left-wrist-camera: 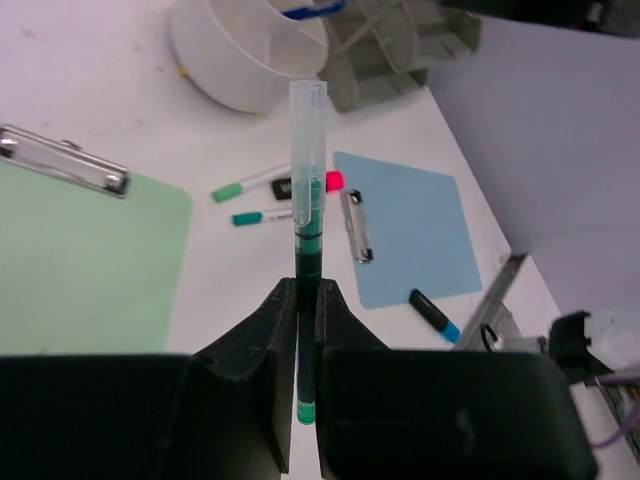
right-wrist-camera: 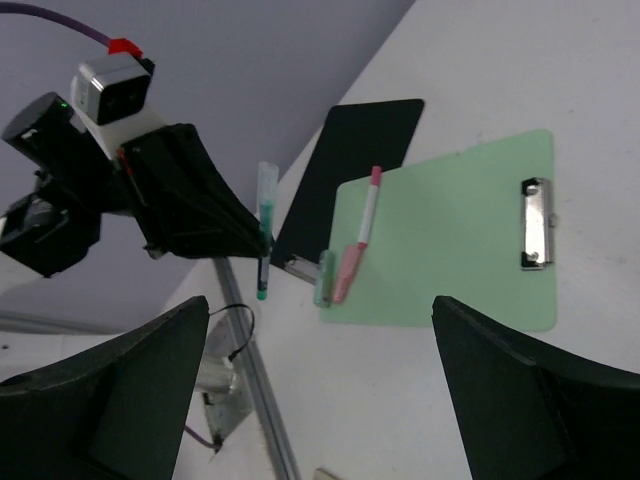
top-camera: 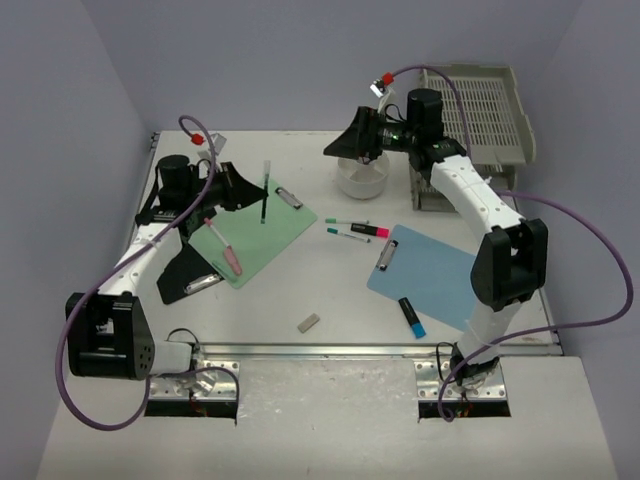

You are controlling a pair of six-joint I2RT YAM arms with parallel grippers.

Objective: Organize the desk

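Observation:
On the white desk my left gripper is shut on a green pen with a clear cap. The pen stands upright between the jaws, above the far edge of a green clipboard. In the right wrist view the same pen hangs from the left gripper. My right gripper is open and holds nothing. It hovers over a white bowl at the back, and its fingers stand far apart.
A pink pen lies on the green clipboard, with a black clipboard to its left. Two green-capped pens and a pink highlighter lie mid-desk. A black and blue marker lies at the front edge of a blue clipboard. An eraser sits near the front. Grey trays stand back right.

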